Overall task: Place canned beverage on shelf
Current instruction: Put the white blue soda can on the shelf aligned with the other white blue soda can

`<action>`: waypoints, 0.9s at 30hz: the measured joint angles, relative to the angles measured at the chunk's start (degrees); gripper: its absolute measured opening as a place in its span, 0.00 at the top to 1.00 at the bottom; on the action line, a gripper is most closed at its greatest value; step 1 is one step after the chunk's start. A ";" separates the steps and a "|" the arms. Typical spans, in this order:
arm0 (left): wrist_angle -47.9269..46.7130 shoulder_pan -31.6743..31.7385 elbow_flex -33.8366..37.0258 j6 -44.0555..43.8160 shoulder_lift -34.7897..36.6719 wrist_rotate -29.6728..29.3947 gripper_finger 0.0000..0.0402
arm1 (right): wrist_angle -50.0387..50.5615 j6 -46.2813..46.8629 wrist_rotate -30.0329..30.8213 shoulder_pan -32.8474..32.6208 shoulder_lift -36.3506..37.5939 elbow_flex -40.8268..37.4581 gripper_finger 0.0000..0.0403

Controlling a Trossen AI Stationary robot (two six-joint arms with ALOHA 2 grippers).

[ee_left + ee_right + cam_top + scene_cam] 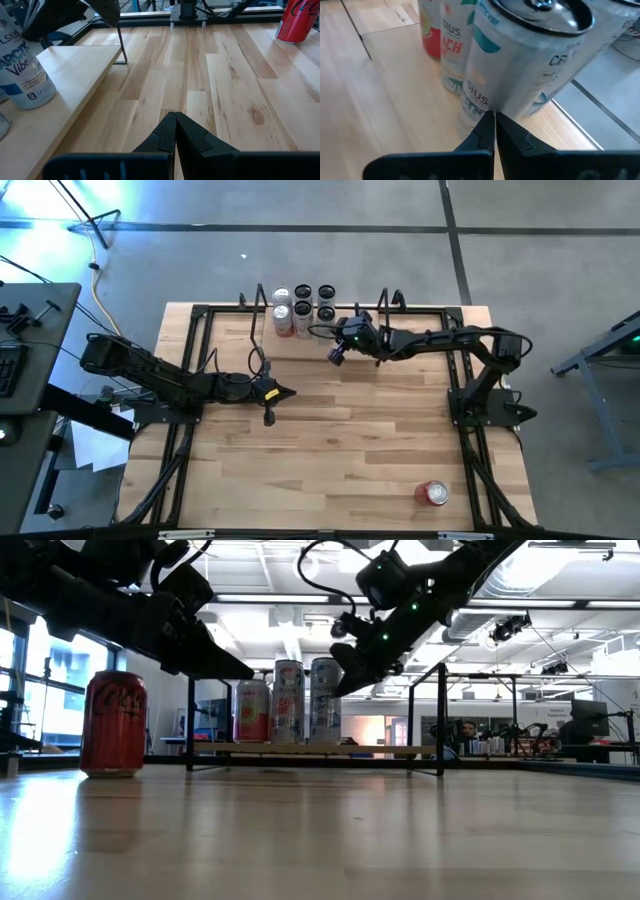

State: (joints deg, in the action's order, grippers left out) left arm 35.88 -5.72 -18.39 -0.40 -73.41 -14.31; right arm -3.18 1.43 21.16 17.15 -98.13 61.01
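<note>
Several beverage cans [303, 305] stand upright on the light-wood shelf [300, 348] at the table's far edge; the low view shows three of them [288, 700]. A red cola can [433, 493] stands on the tabletop at the near right, and also shows in the low view [113, 723]. My right gripper [336, 356] is shut and empty, raised just near of the silver can [520, 60]. My left gripper [290, 392] is shut and empty over the table's middle, pointing toward the right edge [175, 120].
The shelf has a black rod upright at each end [441, 715]. The black arm frames [190, 360] run along the table's left and right sides. Bare wood tabletop [350, 460] lies between the arms and the near edge.
</note>
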 joint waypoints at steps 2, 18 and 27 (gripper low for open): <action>0.00 0.00 0.00 0.00 0.00 0.00 1.00 | 0.36 -0.19 0.06 0.38 0.00 0.00 1.00; -0.04 0.01 0.00 0.02 0.00 0.00 1.00 | -1.41 -3.05 -6.45 -1.84 -0.06 0.00 1.00; -0.04 0.00 0.00 -0.33 0.00 0.00 1.00 | -2.71 -3.37 -6.28 1.32 -0.13 0.00 1.00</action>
State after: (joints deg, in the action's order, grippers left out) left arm 35.83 -5.72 -18.39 -0.73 -73.41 -14.31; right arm -5.89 -1.94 14.87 18.48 -98.26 61.01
